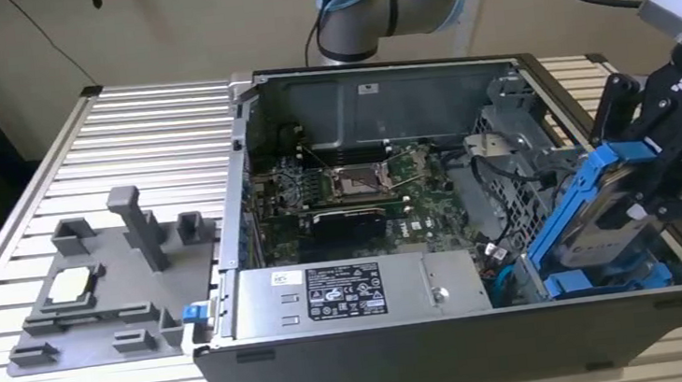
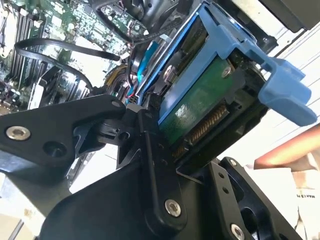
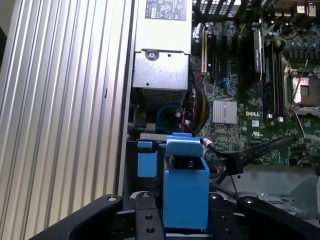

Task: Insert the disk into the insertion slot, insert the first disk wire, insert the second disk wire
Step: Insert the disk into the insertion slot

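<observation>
— Nearest the wrist cameras?
— The claw (image 2: pixel 185 150), clamped on the disk (image 2: pixel 200 100). Black fingers (image 2: pixel 150 165) pressed against both flat sides, green circuit board facing out. Same grip in the first wrist view, with the disk's blue frame end standing up between the fingers.

— And placing the disk?
— Held tilted at the exterior view's right end of the case (image 1: pixel 394 355). Lower end down inside the drive bay, upper end poking above the rim. Not lying flat.

— Just beyond it?
— Low in the same bay, the other carrier (image 1: pixel 607 280), also blue. Touching the disk or apart: cannot tell.

— Farther in?
— Toward the exterior view's left, the power supply (image 1: pixel 339 294), labelled, along the case's near wall. Behind that, the motherboard (image 1: pixel 420 160) with its bare socket.

— Outside the case?
— Resting on the ribbed surface (image 1: pixel 148 134), well apart at the exterior view's left, a grey fixture (image 1: pixel 113 288). Farthest back, behind the case, the arm (image 1: pixel 386 4).
</observation>
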Controlling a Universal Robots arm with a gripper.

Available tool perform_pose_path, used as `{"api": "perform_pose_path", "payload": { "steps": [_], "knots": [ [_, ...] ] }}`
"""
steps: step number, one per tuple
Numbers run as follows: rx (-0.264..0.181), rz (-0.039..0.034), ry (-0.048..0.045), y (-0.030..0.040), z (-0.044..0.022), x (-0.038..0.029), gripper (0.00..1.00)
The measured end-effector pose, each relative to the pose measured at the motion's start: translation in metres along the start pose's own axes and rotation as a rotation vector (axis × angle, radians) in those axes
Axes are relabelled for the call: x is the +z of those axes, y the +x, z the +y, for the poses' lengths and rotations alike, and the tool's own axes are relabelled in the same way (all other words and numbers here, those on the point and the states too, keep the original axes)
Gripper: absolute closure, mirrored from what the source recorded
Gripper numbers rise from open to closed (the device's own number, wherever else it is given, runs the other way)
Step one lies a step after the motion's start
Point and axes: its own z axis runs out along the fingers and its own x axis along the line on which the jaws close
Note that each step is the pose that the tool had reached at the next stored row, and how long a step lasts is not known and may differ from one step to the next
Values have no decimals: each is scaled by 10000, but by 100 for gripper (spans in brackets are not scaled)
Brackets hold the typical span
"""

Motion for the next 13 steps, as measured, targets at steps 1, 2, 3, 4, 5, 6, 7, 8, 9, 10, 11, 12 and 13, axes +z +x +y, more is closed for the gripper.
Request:
{"api": "perform_pose_path", "payload": {
  "steps": [1,2,3,4,5,6,7,8,9,10,11,12,13],
  "knots": [
    [-3,-27,2,-8,-5,15,67],
    [-3,-50,2,-15,-9,30,67],
    [-6,-75,4,-23,-13,48,67],
    [-6,-77,4,-27,-17,65,67],
    [-6,-80,4,-28,-21,82,67],
    [-5,-77,4,-29,-25,98,67],
    [-4,-78,2,-30,-28,116,67],
    [-6,-81,5,-30,-32,127,67],
    [-13,-95,10,-31,-35,132,66],
    [-11,-83,3,-31,-34,127,66],
    [-9,-81,-1,-30,-31,117,59],
    [-7,-80,-5,-30,-25,95,59],
    [-7,-83,-7,-30,-16,57,59]
  ]
}}
